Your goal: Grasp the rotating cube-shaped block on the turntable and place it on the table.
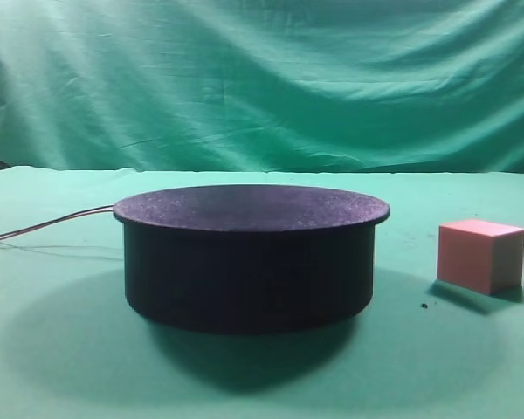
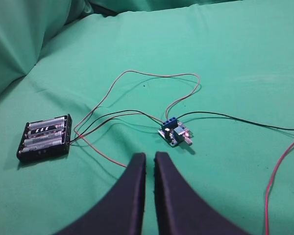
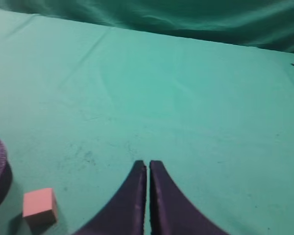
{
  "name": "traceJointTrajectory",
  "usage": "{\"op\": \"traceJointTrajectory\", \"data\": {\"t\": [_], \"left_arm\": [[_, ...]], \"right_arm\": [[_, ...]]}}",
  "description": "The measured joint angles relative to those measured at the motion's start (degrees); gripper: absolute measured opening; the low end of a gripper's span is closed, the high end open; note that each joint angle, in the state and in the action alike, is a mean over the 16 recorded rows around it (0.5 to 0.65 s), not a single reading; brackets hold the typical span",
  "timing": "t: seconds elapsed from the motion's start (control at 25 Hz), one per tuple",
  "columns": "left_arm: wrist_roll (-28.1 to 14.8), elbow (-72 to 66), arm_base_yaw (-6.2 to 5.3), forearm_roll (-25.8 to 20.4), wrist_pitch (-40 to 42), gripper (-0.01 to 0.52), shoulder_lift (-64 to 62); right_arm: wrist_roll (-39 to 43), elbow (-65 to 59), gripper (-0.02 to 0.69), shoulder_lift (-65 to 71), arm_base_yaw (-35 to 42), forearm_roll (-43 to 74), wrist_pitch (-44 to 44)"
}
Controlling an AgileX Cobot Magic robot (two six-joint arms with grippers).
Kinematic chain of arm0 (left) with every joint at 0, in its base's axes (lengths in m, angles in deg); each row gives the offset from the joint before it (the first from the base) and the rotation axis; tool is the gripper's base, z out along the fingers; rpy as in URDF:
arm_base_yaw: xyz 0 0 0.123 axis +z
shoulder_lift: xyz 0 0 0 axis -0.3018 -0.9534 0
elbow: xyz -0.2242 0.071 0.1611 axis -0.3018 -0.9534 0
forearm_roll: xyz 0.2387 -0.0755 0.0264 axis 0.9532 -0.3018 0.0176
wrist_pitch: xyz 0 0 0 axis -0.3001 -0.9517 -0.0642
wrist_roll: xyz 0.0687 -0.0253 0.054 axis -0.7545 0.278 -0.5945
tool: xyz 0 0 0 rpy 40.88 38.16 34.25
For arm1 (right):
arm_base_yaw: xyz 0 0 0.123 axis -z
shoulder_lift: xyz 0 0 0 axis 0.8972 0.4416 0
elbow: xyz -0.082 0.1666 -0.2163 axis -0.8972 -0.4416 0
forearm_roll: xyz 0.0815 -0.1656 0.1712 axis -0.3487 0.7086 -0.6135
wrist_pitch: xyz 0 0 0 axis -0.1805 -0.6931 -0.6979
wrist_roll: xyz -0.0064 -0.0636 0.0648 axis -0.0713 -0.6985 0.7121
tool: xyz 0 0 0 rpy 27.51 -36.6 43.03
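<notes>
Table (image 1: 61, 367): one, green cloth throughout.
Turntable (image 1: 249, 262): one black disc, top bare, red wires (image 1: 48, 225) trailing left.
Grippers: two; left gripper (image 2: 150, 159) and right gripper (image 3: 148, 166) both pressed closed, holding nothing.
Battery holder (image 2: 44, 138): one, four cells.
Cube-shaped block (image 1: 480, 253): one, on table right of turntable, corner edge toward camera; no long axis.
Circuit board (image 2: 175, 133): one, wired.

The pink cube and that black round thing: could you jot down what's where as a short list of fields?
cube: on the green table, right of the turntable, apart from it
turntable: top bare, red wires trailing left
left gripper: shut, holding nothing, above a battery pack and a small circuit board
right gripper: shut, holding nothing, cube at its lower left
</notes>
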Motion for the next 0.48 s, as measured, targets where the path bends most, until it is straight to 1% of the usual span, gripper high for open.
{"op": "traceJointTrajectory", "data": {"t": [0.24, 0.48], "left_arm": [[0.0, 0.0, 0.0, 0.0, 0.0, 0.0, 0.0], [0.0, 0.0, 0.0, 0.0, 0.0, 0.0, 0.0]], "right_arm": [[0.3, -7.4, 0.0, -7.4, 2.8, -0.2, 2.2], [0.9, -10.0, 0.0, -9.6, 3.2, -0.4, 2.7]]}}
